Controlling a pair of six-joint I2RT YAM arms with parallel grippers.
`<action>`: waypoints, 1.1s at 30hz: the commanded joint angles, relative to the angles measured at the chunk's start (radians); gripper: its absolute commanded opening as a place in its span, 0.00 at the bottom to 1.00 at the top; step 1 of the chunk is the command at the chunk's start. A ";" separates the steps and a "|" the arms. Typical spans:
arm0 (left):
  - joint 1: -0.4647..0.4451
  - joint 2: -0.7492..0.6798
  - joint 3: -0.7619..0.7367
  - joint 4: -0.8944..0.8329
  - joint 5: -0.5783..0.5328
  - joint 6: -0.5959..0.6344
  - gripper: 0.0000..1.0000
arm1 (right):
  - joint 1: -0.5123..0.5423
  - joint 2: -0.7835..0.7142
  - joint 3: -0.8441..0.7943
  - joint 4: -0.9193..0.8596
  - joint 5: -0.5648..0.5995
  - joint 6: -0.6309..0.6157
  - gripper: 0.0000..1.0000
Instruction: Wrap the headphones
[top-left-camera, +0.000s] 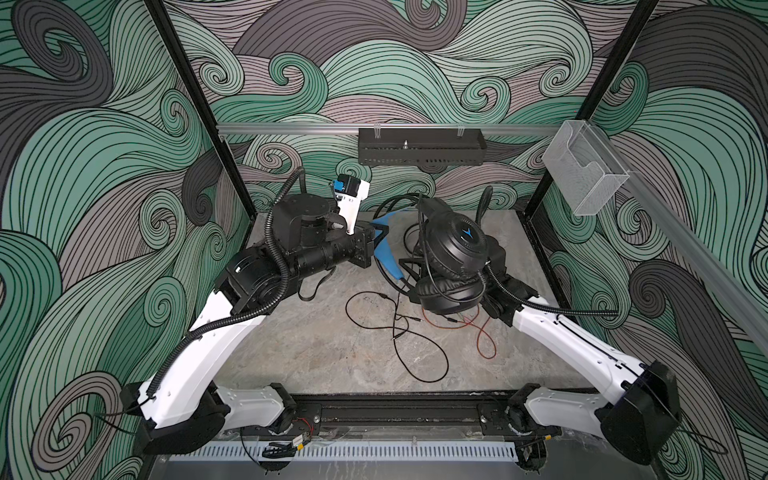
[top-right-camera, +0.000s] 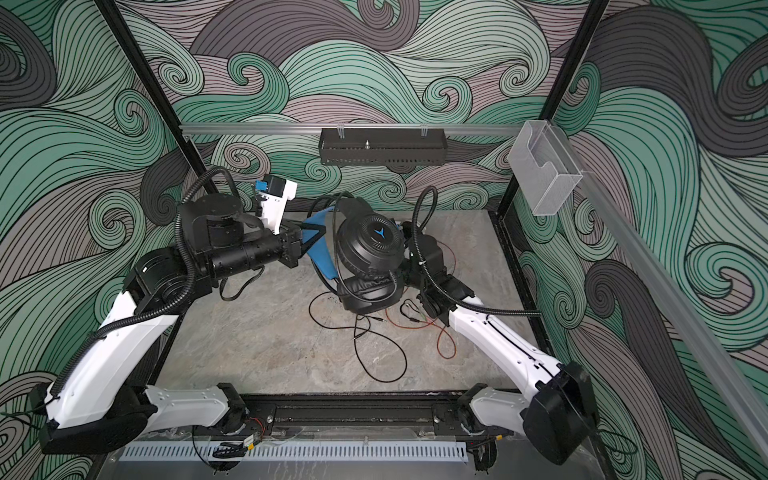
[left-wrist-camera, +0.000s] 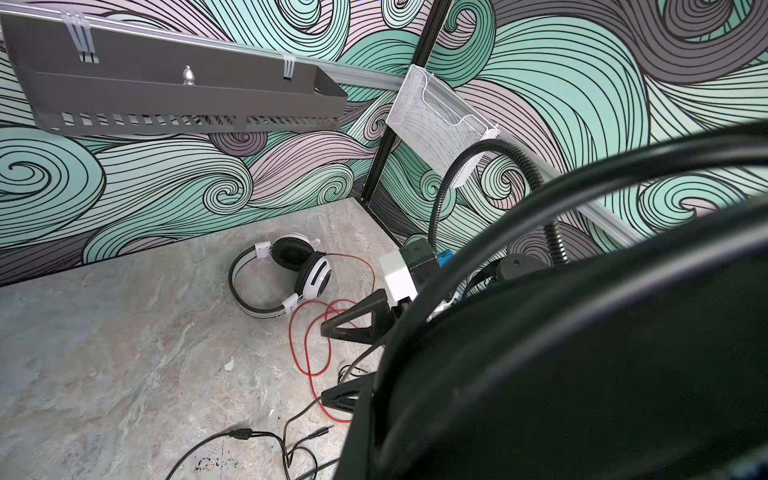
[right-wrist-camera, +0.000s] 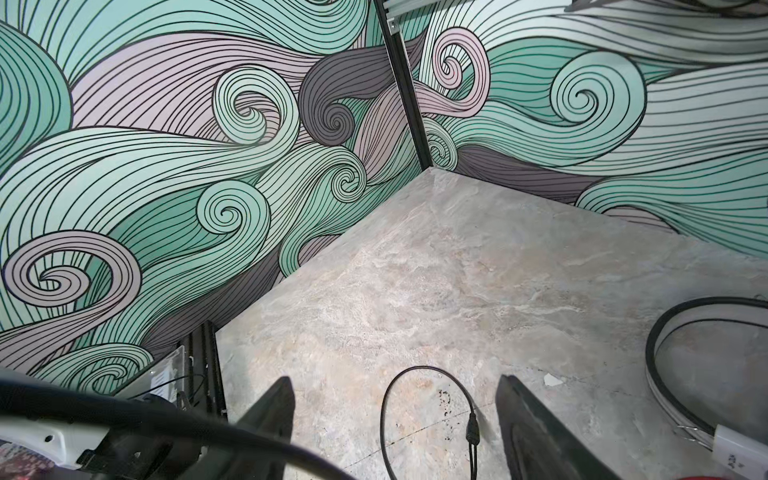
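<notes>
**A:** Left gripper (top-left-camera: 390, 245) is pinched right down against the black headset (top-left-camera: 455, 245). The headset hangs clear of the table (top-left-camera: 299, 353) with nothing else carrying it, so we judge that's a hold on the band.

**B:** Agreed. In both top views it sits mid-cell, toward the back wall, one cup above the other. There's a glossy ribbed shell with a blue mark, then a soft, wrinkled pad below.

**A:** And the right gripper (right-wrist-camera: 399, 424)?

**B:** Jaws spread wide and holding nothing. It's above the table, tucked under and behind those hanging cups.

**A:** Now the relation we care about. The black cable (top-left-camera: 415, 345) is thin and limp. It drops off the headset and runs in slack loops toward the front rail, so its long run lies back to front.

**B:** And the right arm is nearer. From its wrist camera we see one loop, splitter included, lying on the table in the gap between the fingers. How far below them, we can't tell.

**A:** So to our eye it's a reach down for the right while the left holds the headset up.

**B:** Further out, the white-and-black headset (left-wrist-camera: 282, 274) lies flat near the back corner. It has hard white cups and a striped band.

**A:** Its red cable (left-wrist-camera: 307, 332) is even thinner and sprawls in loops right beside the black one. We'd worry about snagging both.

**B:** Underneath it all is matte grey stone-look tabletop.
</notes>
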 joint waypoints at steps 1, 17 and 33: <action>-0.002 -0.002 0.065 0.022 -0.015 -0.046 0.00 | -0.007 0.024 -0.012 0.069 -0.030 0.039 0.76; 0.020 0.022 0.100 -0.011 -0.028 -0.115 0.00 | -0.004 0.101 -0.054 0.147 -0.105 0.120 0.39; 0.057 -0.008 0.040 0.049 -0.034 -0.195 0.00 | 0.001 0.071 -0.130 0.135 -0.106 0.115 0.24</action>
